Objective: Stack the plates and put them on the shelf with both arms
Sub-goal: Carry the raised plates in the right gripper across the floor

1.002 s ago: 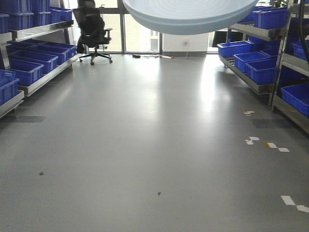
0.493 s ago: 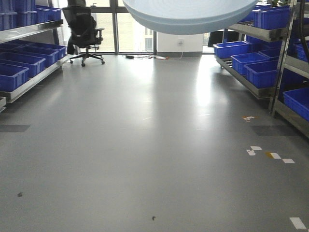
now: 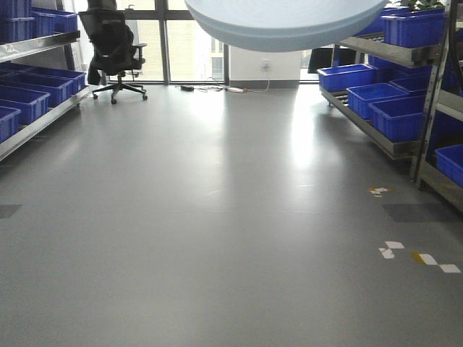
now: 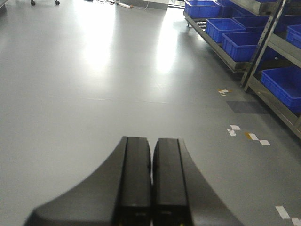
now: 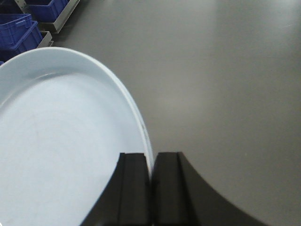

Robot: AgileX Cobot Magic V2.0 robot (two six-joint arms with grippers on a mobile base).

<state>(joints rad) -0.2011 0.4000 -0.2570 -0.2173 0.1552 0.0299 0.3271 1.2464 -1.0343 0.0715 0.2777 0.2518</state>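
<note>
A pale bluish-white plate (image 3: 286, 25) hangs at the top of the front view, seen from its underside and held above the floor. In the right wrist view the same plate (image 5: 61, 141) fills the left half. My right gripper (image 5: 151, 157) is shut on its rim, one finger inside the rim and one outside. I cannot tell whether a second plate lies stacked with it. In the left wrist view my left gripper (image 4: 151, 141) is shut, its fingers pressed together with nothing between them, hovering over bare grey floor.
Metal shelves with blue bins (image 3: 29, 94) line the left side, and more shelves with blue bins (image 3: 391, 101) line the right. A black office chair (image 3: 108, 50) stands at the far left by the windows. Tape marks (image 3: 416, 256) dot the floor at the right.
The whole view has travelled forward over the floor: shelves and tape marks slid outward and down, the chair drifted left. The plate keeps its place in the view.
</note>
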